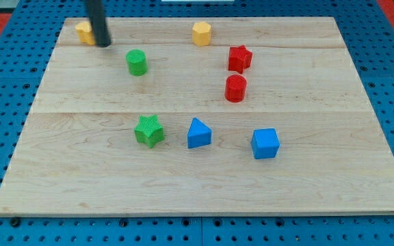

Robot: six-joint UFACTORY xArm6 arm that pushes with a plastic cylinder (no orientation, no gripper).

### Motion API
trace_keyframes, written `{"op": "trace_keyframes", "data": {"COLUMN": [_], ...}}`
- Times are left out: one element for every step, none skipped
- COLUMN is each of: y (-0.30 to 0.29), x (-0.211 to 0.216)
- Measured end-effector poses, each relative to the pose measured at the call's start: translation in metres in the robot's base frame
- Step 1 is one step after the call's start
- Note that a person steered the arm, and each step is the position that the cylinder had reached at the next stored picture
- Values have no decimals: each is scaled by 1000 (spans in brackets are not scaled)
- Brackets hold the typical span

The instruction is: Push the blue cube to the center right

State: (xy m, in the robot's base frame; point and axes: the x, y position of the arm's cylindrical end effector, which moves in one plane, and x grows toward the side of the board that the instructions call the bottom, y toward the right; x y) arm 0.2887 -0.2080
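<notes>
The blue cube (265, 143) lies on the wooden board (334, 178) at the lower right of the middle. My tip (103, 44) is at the view's top left, far from the cube, touching or just right of a yellow block (84, 31) that the rod partly hides. A blue triangular block (198, 133) lies left of the cube.
A green star block (149, 130) lies left of the blue triangular block. A green cylinder (137, 62) sits below and right of my tip. A yellow hexagonal block (202, 33) is at top centre. A red star block (239, 59) and red cylinder (235, 88) stand above the cube.
</notes>
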Motion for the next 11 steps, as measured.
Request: {"op": "trace_keyframes", "data": {"y": [-10, 13, 30, 88, 145, 172, 237, 288, 358, 377, 352], "x": [74, 148, 222, 281, 280, 273, 265, 241, 216, 203, 204]}}
